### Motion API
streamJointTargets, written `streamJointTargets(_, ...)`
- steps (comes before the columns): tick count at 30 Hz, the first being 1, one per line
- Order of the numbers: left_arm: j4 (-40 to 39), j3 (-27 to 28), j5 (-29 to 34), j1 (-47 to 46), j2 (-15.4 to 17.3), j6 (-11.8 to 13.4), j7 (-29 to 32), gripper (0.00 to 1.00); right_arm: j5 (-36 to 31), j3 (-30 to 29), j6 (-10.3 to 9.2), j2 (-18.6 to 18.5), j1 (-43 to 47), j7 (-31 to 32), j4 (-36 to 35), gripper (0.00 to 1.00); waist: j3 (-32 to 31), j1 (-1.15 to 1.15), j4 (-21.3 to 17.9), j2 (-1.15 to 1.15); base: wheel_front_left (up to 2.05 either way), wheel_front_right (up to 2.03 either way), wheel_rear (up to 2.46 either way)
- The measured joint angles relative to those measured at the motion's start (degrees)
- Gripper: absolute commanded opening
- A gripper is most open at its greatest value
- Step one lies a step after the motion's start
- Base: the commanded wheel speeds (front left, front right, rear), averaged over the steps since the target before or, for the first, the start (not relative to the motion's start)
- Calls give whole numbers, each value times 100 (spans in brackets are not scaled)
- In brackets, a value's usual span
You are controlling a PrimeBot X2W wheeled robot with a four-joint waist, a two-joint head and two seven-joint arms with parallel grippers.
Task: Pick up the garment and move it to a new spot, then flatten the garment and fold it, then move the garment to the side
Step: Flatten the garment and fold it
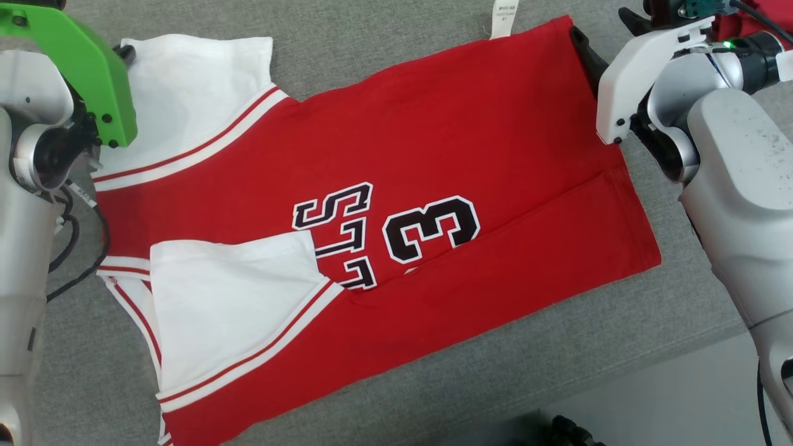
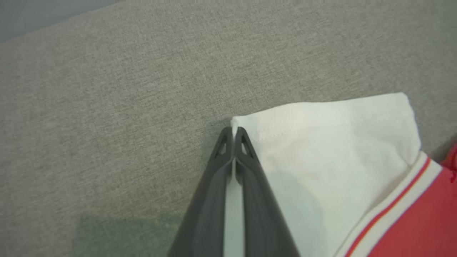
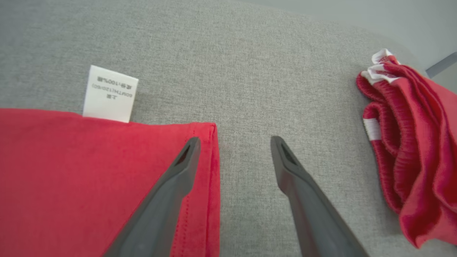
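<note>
At ten o'clock, a white sleeve [image 2: 321, 150] is pinched by the clenched left pincer [image 2: 234, 130], likely for folding inward. The garment [image 1: 433, 155] is spread across the grey bench [image 1: 557, 359]. At two o'clock, its hem corner [image 3: 203, 132] is straddled by the released right pincer [image 3: 235, 142], awaiting a grip.

grey woven fabric surface [image 1: 396, 43], rounded edge at lower right of head view; smooth pale grey floor [image 1: 681, 402] beyond it; light even, shadows soft
</note>
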Motion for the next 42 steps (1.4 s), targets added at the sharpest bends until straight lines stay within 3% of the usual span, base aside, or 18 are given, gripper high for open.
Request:
streamJointTargets(8, -237, -164, -141, -33, -105, -19, -131, 0, 378, 868, 0, -240, -378, 404, 354, 100, 18, 0, 290, 0, 0, 0, 0)
streamJointTargets(9, -265, -187, -151, -42, -111, -19, -158, 0, 437, 966, 0, -287, -436, 450, 392, 90, 23, 0, 325, 0, 0, 0, 0)
streamJointTargets(11, -305, -232, -196, -57, -134, -19, -187, 0, 564, 1114, 0, -364, -545, 509, 459, 53, 35, -1, 382, 0, 0, 0, 0)
streamJointTargets(16, -383, -361, -287, -108, -201, -21, -280, 0, 906, 1468, 1, -483, -744, 639, 643, 27, 61, -1, 497, 0, 0, 0, 0)
streamJointTargets(18, -397, -411, -310, -120, -210, -21, -320, 0, 1017, 1558, 2, -541, -804, 615, 719, 0, 63, 0, 526, 0, 0, 0, 0)
streamJointTargets(30, -664, -460, -658, -74, -74, -22, -715, 0, 1204, 1580, 3, -560, -828, -549, 1088, 0, -150, -1, 535, 0, 0, 0, 0)
streamJointTargets(42, -1869, -421, -1141, 1327, 252, 13, -1191, 0, 1536, 1658, 1, -934, 171, -1402, 491, 0, -812, -1, 612, 0, 0, 0, 0)
